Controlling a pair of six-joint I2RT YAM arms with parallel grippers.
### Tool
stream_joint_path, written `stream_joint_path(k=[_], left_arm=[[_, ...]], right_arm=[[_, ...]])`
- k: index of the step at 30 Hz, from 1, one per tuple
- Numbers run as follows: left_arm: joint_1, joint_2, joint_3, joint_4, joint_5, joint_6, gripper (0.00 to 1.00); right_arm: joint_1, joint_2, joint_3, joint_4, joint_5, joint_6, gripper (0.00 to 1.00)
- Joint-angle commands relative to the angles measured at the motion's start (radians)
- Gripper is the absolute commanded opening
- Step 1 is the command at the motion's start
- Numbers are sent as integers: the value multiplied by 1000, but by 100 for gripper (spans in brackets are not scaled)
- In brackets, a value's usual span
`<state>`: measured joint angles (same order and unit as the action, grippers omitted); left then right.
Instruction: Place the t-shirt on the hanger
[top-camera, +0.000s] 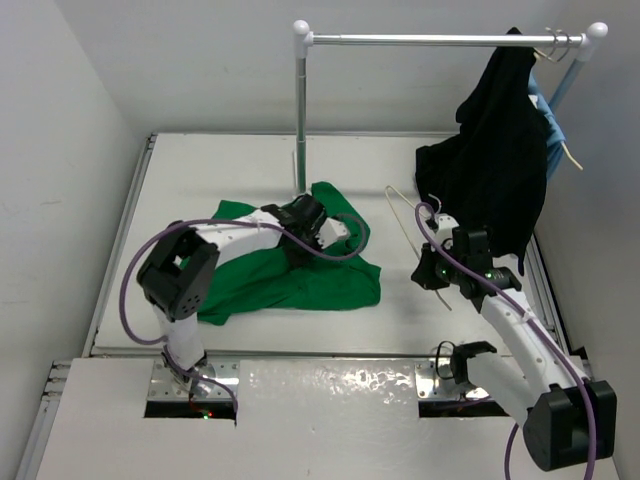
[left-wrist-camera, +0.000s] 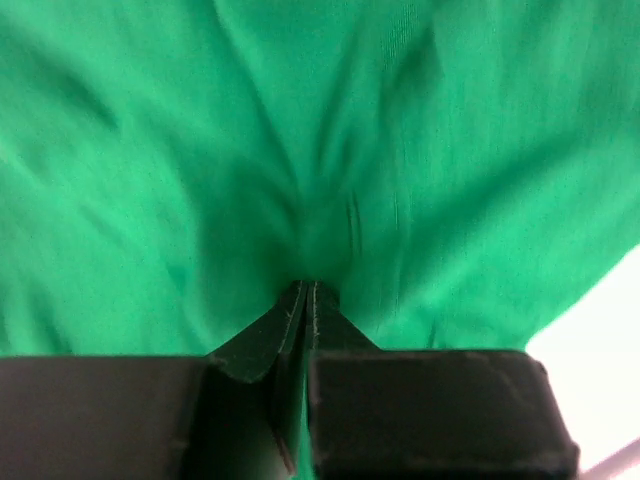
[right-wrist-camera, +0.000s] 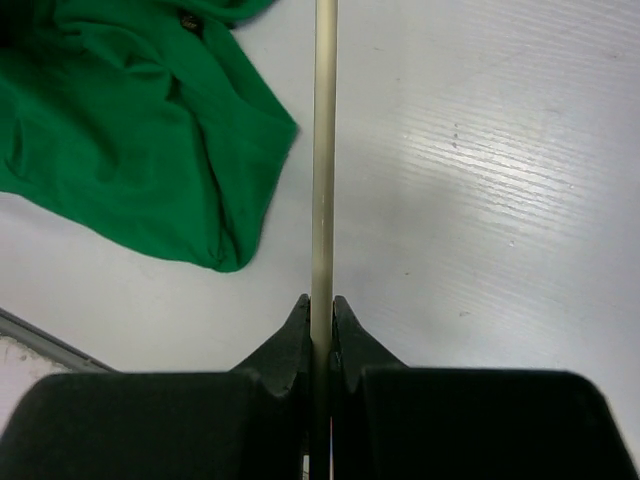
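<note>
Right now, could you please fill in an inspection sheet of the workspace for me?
Surface: white table, ridged finish, no spills seen.
Job's things: green t-shirt crumpled flat on the table; cream hanger beside it, not yet in the shirt.
Clutter: black garment and light-blue garment hanging at the right.
Grippers: left gripper nearly shut just over the t-shirt; right gripper shut on the hanger's bar.
Cables: purple cables loop along both arms; one lies over the t-shirt.
Surroundings: metal rail on a post, white walls.
</note>
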<state>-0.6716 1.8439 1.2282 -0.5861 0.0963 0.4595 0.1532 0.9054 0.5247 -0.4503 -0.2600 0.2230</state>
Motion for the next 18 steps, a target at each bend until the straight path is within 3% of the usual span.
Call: stream_joint_path(k=[1, 2, 3, 6, 12, 18], left_arm=[[15, -77, -54, -109, -15, 74, 3], [15, -83, -56, -127, 11, 99, 11], [15, -97, -53, -136, 20, 105, 29], [15, -123, 14, -114, 46, 117, 36], [14, -17, 284, -12, 129, 50, 40], [0, 210, 528, -102, 204, 149, 38]], right_arm=[[6, -17, 3, 61, -48, 10, 0], [6, -16, 4, 61, -53, 9, 0], [8, -14, 5, 62, -54, 7, 0], [9, -11, 5, 61, -65, 7, 0], [9, -7, 0, 18, -13, 12, 0], [6, -2, -5, 6, 4, 22, 0]])
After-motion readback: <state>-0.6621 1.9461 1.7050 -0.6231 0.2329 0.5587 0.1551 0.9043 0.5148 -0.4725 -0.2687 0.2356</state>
